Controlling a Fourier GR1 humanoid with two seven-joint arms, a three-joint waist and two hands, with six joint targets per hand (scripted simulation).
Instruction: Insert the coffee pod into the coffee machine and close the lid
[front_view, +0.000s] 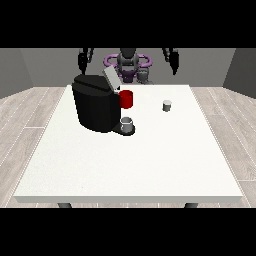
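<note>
A small grey coffee pod (167, 105) stands on the white table (130, 165), right of centre near the far edge. A black coffee machine (95, 102) sits at the left, its grey lid (110, 78) tilted up and open, with a red part (126, 99) on its right side. A grey cup (127, 124) stands on the machine's base. The hand at the view's left (85, 59) hangs raised above and behind the machine. The hand at the view's right (172, 58) is raised well behind the pod. Both hands hold nothing.
The robot's torso (128, 62) is behind the table's far edge. The table's near half is bare white surface, with wood floor on both sides.
</note>
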